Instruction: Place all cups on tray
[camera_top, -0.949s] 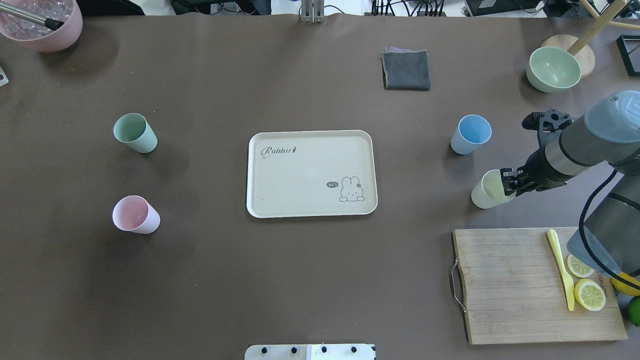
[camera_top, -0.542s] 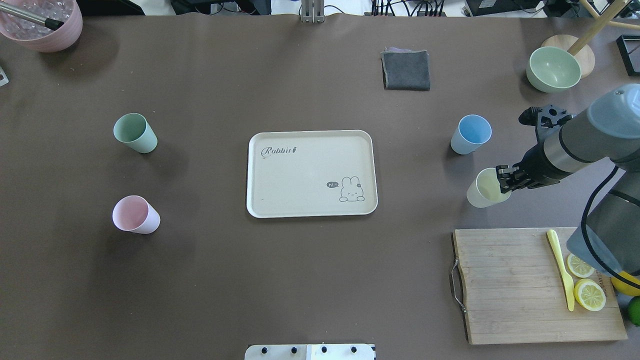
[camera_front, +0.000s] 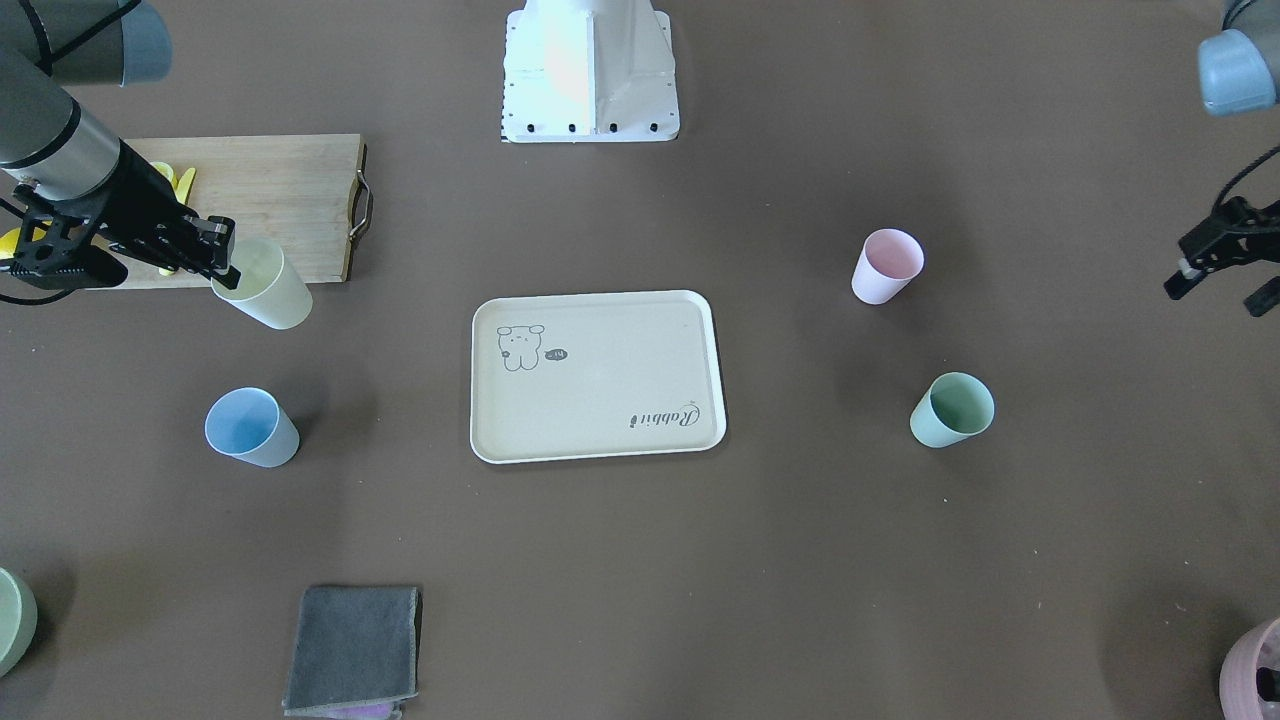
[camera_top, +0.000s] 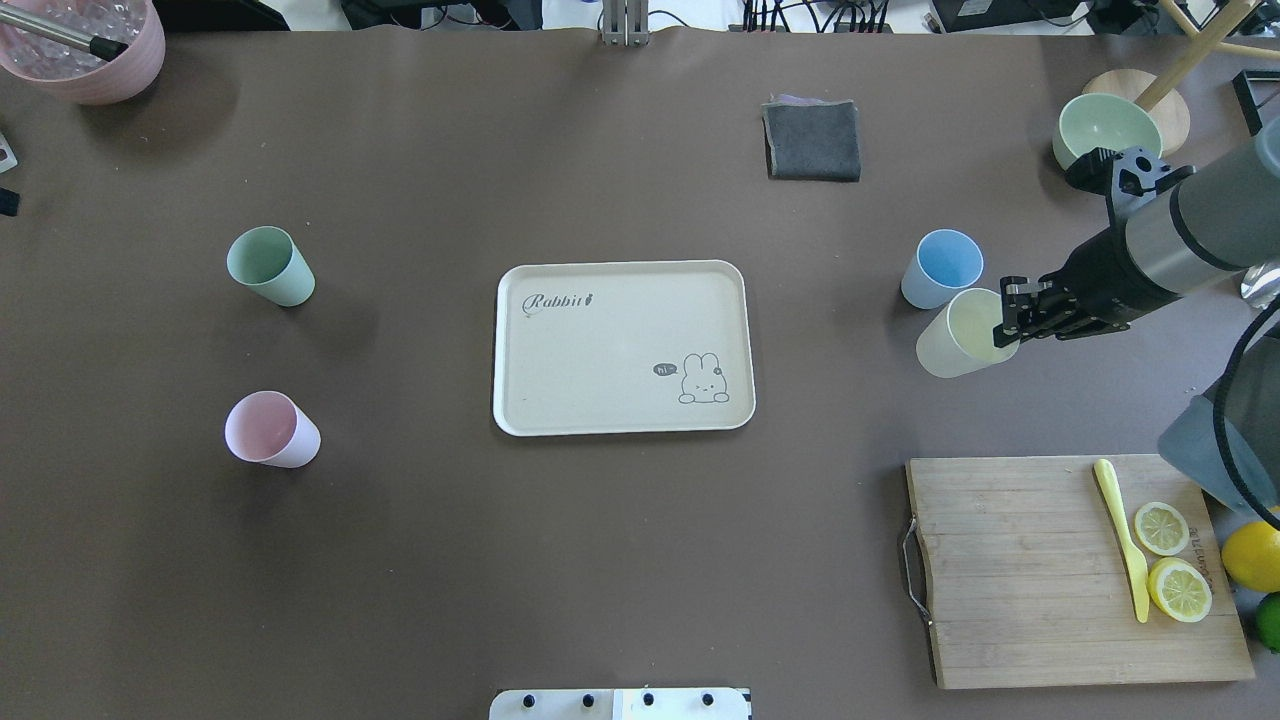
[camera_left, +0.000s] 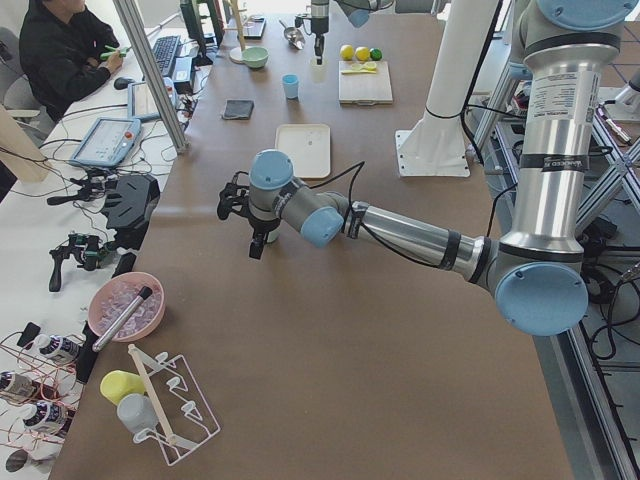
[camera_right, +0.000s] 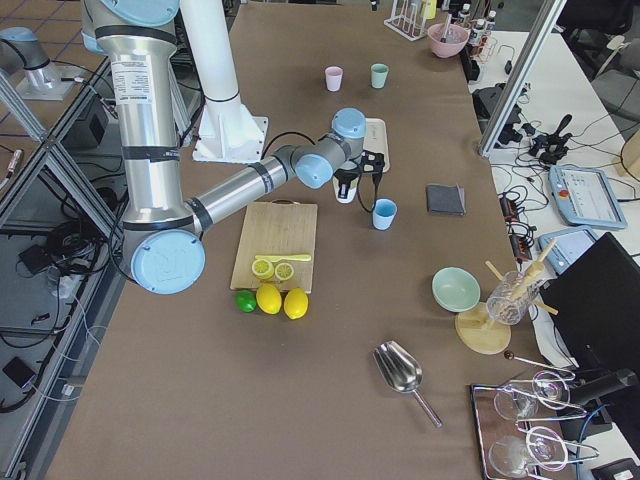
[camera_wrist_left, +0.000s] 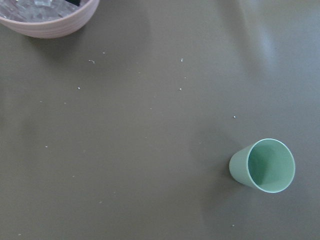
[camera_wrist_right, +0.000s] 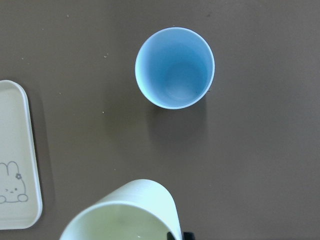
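brown table (camera_top: 600, 560), tray (camera_top: 600, 345), folded cloth (camera_top: 812, 140), cutting board (camera_top: 1020, 570)

Smooth, matt plastic: the yellow cup (camera_top: 950, 340), blue cup (camera_top: 940, 268), mint cup (camera_top: 270, 265) and pink cup (camera_top: 270, 428). The tray (camera_top: 620, 290) has a matt cream finish. The cutting board (camera_top: 1020, 580) is grained wood. The folded cloth (camera_top: 812, 140) is napped grey fabric. The table cover (camera_top: 400, 560) is dull brown.

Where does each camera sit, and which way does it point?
Front-facing: across the table, looking down toward the robot's base; right gripper holds the yellow cup.
Overhead: behind the robot, looking forward and down on the tray; right arm at right.
Exterior left: table's end, looking along it; left arm near.
Exterior right: opposite end; right arm near.
Left wrist: down on the green cup; no robot parts show.
Right wrist: down on the blue cup.
Shared: overhead and front-facing both show the tray, from opposite sides.
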